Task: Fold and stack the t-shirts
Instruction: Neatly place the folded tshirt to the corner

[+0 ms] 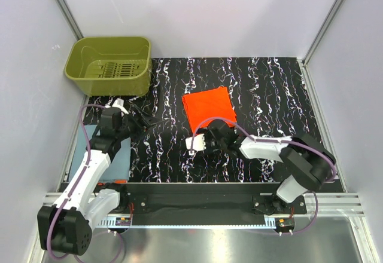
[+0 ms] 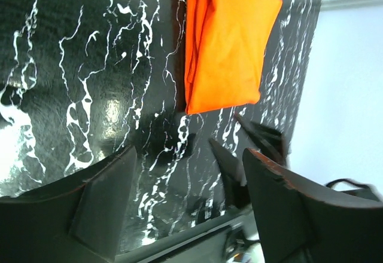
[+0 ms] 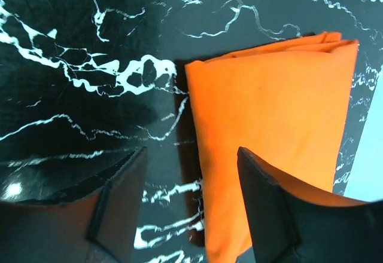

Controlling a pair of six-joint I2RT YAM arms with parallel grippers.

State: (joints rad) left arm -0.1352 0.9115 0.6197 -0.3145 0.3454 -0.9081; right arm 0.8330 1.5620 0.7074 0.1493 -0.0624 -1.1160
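The folded orange t-shirt (image 1: pixel 208 107) lies on the table (image 1: pixel 263 95); the left tool (image 2: pixel 190 154) and right tool (image 3: pixel 191 152) gape wide, empty.

Lab cell: white panel walls (image 1: pixel 197 12), aluminium framing (image 1: pixel 64 6), marbled mat (image 1: pixel 269 89).

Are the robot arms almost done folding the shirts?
Partly. The orange shirt lies folded on the table. Nothing is in hand: left fingers and right fingers are open. Still to do: stacking it with the blue-grey rectangle by the left arm, seemingly the other folded shirt.
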